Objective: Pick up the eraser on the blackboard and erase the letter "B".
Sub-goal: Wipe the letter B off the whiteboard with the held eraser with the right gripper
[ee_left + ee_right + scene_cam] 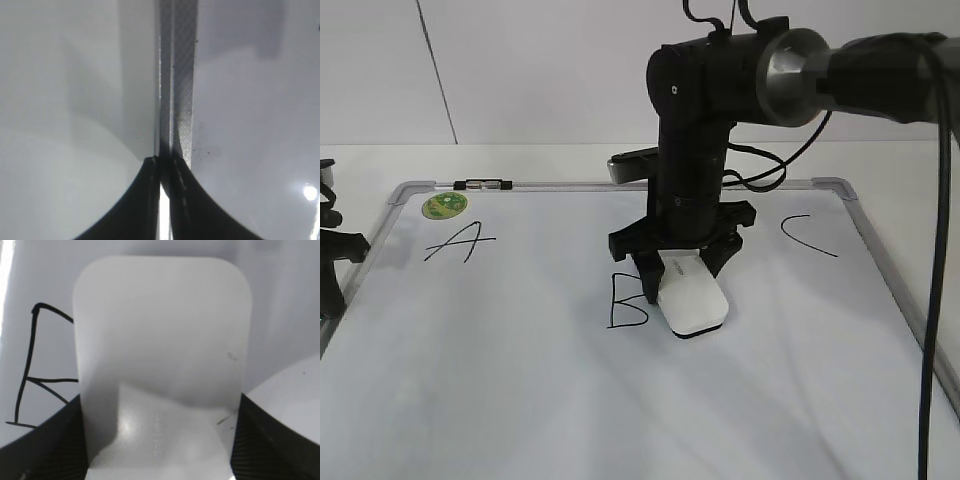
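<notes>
Right arm: reaches in from the upper right of the exterior view, elbow bent, its black forearm dropping almost straight down over the middle of the blackboard (520, 380).
Right gripper (682, 268): points downward, its two black fingers clamped on the long sides of the eraser (690, 298).
Eraser: white, rounded, gripped at its far end; its near end sits low over the board with a dark edge showing beneath, just right of the letter "B" (626, 303). Whether it presses on the surface cannot be told.
Right wrist view: the eraser (162, 355) fills the frame between the dark fingers (45, 440); the left strokes of the letter "B" (30, 370) show beside it, the rest hidden behind it.
Left gripper (162, 200): parked at the board's left side; its dark fingers lie together with only a bright sliver between them, directly above the silver frame edge (180, 75).
Other marks: a slanted "A" (458, 243) sits at the left below a round green sticker (445, 206); a curved "C" (807, 236) at the right.
Far frame edge: a small black-and-clear clip (485, 184) rests there.
</notes>
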`<state>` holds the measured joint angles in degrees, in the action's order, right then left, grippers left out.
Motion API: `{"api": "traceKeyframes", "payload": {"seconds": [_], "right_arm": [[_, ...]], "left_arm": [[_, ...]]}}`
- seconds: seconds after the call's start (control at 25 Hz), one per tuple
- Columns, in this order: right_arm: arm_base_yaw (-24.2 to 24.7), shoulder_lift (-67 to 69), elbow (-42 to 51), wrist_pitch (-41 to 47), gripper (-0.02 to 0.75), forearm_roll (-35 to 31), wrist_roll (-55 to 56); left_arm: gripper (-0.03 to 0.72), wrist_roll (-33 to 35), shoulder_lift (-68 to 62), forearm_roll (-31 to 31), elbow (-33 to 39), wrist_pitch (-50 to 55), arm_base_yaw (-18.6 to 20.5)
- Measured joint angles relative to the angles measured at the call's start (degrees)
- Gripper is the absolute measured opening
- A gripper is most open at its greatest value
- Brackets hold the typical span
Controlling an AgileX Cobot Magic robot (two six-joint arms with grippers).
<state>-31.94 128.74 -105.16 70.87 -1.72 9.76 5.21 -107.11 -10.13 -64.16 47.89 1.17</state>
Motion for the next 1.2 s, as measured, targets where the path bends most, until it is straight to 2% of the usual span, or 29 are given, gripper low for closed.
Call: {"api": "traceKeyframes", "payload": {"seconds": [0.36,0.84,1.2], "right_arm": [[-1.09,0.52,-0.85,0.62,0.561,-0.24,0.04],[-11.19,1.4,-2.64,-0.24,0.561,-2.74,0.04],[-9.01,1.4,-2.78,-0.36,0.561,-1.86,1.14]], "left_arm": [[0.017,0.0,0.0,0.0,0.0,0.0,0.0],[0.017,-0.12,0.0,0.1,0.0,0.13,0.0],[0.017,-0.12,0.0,0.1,0.0,0.24,0.0]]}}
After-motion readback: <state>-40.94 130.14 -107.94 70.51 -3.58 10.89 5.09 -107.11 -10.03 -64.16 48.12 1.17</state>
